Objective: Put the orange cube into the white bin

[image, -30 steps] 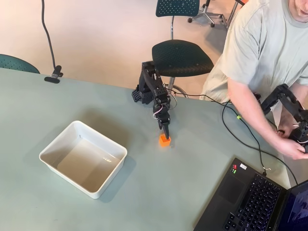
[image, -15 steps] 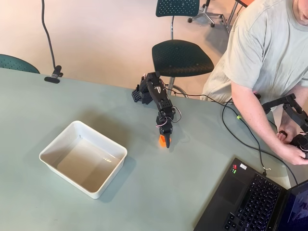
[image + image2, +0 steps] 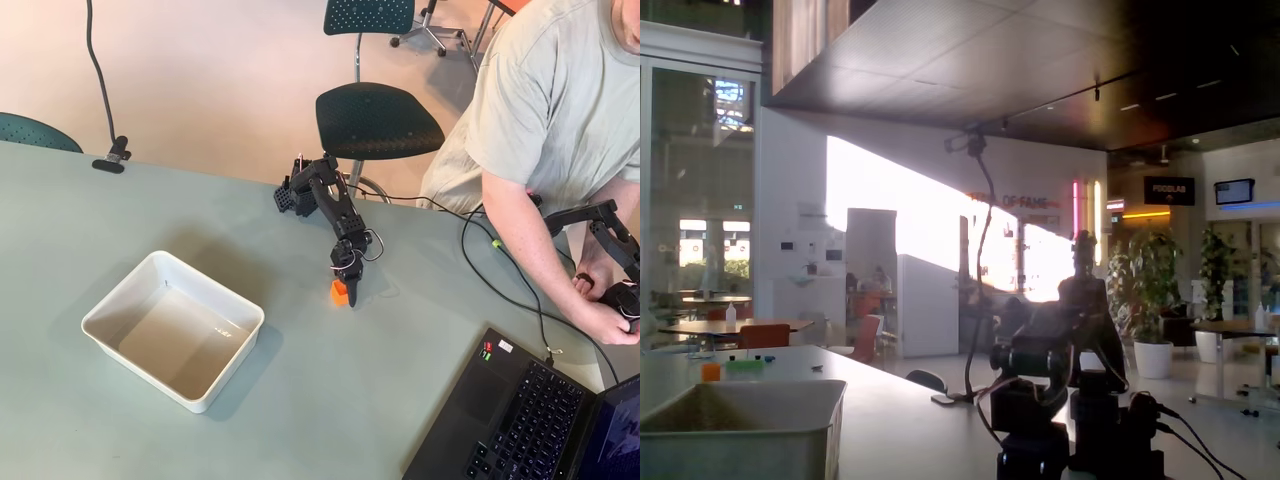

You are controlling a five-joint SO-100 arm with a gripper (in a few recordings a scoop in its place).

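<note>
In the overhead view the orange cube [image 3: 338,292] sits on the pale green table, right of the white bin [image 3: 110,304]. The black arm reaches down from its base at the table's far edge. My gripper [image 3: 350,293] is down at the cube, with one dark finger against the cube's right side. I cannot make out how the jaws stand. The bin is empty and lies roughly a bin's width to the cube's left. In the fixed view the bin [image 3: 740,402] fills the lower left corner, and the arm [image 3: 1055,390] is a dark silhouette to its right.
An open laptop [image 3: 530,415] lies at the table's near right corner, with cables [image 3: 500,275] trailing across the table right of the arm. A person [image 3: 560,110] sits at the far right. A black chair [image 3: 375,120] stands behind the table. Beyond the bin sit small orange and green items [image 3: 728,369].
The arm has stretched forward and lowered, bringing the gripper from above the cube down to its right side. The cube has stayed in place.
</note>
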